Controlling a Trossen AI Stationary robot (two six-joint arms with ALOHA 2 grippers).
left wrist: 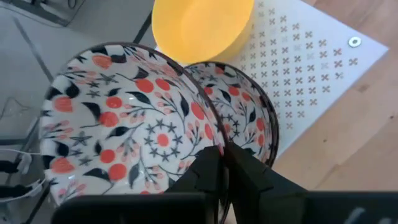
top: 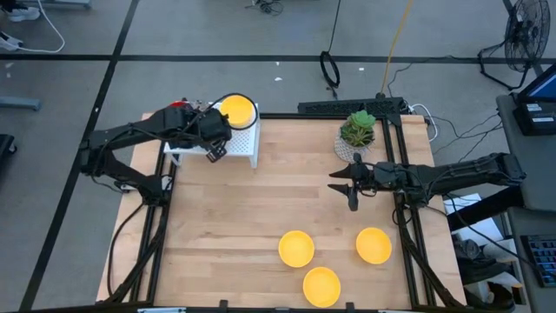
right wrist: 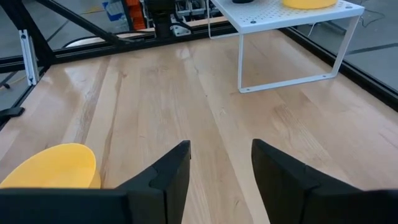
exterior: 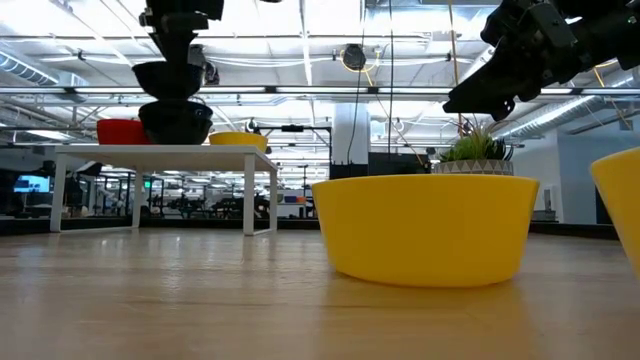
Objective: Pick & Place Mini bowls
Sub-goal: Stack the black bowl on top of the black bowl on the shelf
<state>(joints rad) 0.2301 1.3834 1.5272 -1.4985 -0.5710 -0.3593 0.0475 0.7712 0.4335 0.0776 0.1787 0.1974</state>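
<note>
Yellow bowl (exterior: 425,228) at front edge; left gripper (left wrist: 222,163) pinches patterned bowl (left wrist: 124,124) rim.

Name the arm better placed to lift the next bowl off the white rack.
Left. Its pincer is shut on the rim of a patterned bowl at the rack. The right pincer hangs open over bare table, far from it.
</note>
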